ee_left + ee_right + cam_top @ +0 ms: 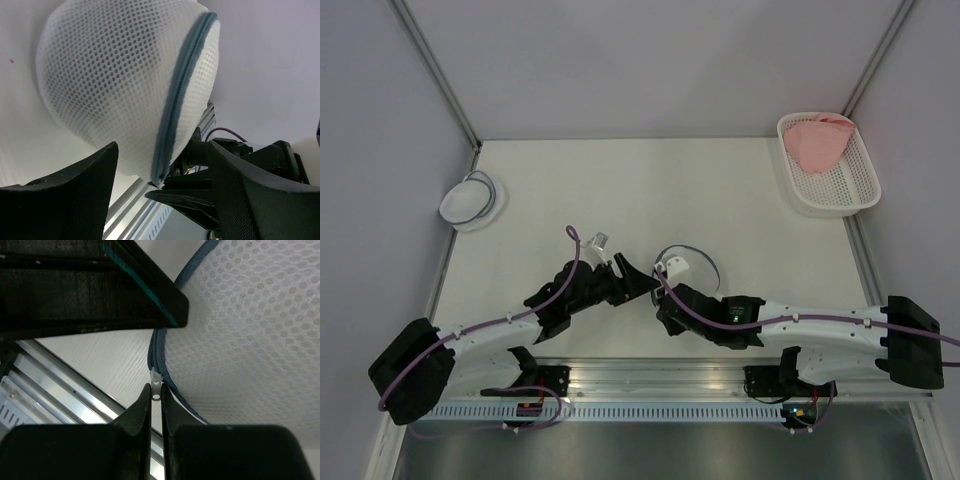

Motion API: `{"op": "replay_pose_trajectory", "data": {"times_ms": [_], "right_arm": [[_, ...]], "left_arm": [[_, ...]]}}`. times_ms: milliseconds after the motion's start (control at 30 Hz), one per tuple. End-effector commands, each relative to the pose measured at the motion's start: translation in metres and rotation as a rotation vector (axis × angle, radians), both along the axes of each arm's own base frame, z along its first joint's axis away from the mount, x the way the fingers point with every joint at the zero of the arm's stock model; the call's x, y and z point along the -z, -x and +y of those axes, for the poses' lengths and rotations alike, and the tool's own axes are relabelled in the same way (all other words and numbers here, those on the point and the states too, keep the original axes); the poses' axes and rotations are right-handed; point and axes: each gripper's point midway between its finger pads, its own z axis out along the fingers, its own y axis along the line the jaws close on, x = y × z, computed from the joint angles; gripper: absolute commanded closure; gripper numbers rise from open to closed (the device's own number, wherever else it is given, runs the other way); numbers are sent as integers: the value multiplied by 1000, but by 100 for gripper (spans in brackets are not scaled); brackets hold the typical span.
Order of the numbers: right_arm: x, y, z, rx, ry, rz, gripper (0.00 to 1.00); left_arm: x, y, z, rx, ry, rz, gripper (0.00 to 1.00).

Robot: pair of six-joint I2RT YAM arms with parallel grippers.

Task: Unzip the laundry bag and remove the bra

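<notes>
The one laundry bag (110,75) is a round dome of white honeycomb mesh. A grey-blue zipper rim (175,100) runs round its edge, and a small white zipper pull (156,380) sits on that rim. It lies toward the near middle of the bench (620,190), turned so that the rim stands nearly on edge in the left wrist view.

Two hands are at the bag. The left hand (164,150) has its fingers spread wide apart, one on each side of the bag's lower part. The right hand (156,395) is pinched together on the zipper pull, its fingertips almost meeting. One dark finger of the left hand crosses above the bag in the right wrist view and hides part of the rim.

Far left of the bag is one smaller dome (470,200), white with a pale bluish edge. Far right and behind the bag is one white basket (865,185) holding one pink garment (817,143). Just in front of the bag runs a metal rail (650,375).
</notes>
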Motion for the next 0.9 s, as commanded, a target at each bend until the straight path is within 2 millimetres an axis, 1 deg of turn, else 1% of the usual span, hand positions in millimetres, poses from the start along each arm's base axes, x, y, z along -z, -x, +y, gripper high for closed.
{"op": "replay_pose_trajectory", "data": {"times_ms": [0,33,67,100,167,233,267,300,367,400,433,467,500,533,600,633,700,733,767,800,833,867], "right_arm": [[-6,6,19,-66,-30,0,100],[-7,6,21,-71,-32,0,100],[-5,7,21,-77,-24,3,100],[-5,7,22,-78,-21,2,99],[-5,6,22,-72,-18,-1,100],[-6,7,21,-71,-17,0,100],[-6,5,19,-62,-13,-2,100],[-7,6,17,-57,-15,0,100],[-8,7,11,-47,-4,0,99],[-6,6,8,-34,4,0,100],[-5,7,5,-31,10,3,100],[-4,9,1,-28,19,10,100],[0,10,-3,-15,27,21,100],[2,12,-6,-12,37,29,100],[11,16,-16,-1,72,44,100],[13,17,-20,19,77,53,99],[20,18,-35,49,122,59,100],[20,12,-43,107,130,44,100],[23,11,-57,146,179,37,100],[21,7,-64,190,194,26,100],[17,-2,-73,274,198,-6,100],[21,-4,-93,325,269,-18,99]], "left_arm": [[-36,-6,-16,-17,93,-109,24],[-35,-2,-20,-5,88,-116,25],[-32,-1,-21,-4,80,-114,26],[-34,-1,-22,2,83,-130,28],[-31,3,-25,27,77,-137,48],[-26,3,-25,36,57,-135,73],[-25,3,-24,34,51,-135,93],[-21,1,-21,17,35,-132,98],[-18,-1,-16,-6,16,-130,98],[-21,-4,-13,-31,13,-145,98],[-16,-5,-8,-43,-12,-138,98],[-16,-10,-4,-78,-27,-144,98],[-22,-11,0,-93,-29,-159,98],[-16,-13,6,-113,-58,-145,98],[-17,-19,15,-156,-75,-150,98],[-20,-23,23,-181,-77,-151,98],[-22,-26,32,-208,-80,-157,98],[-26,-30,39,-229,-68,-163,98],[-23,-29,42,-228,-78,-156,98],[-23,-29,45,-231,-77,-159,98],[-25,-31,49,-240,-73,-162,98],[-23,-29,49,-233,-76,-155,98]]}}
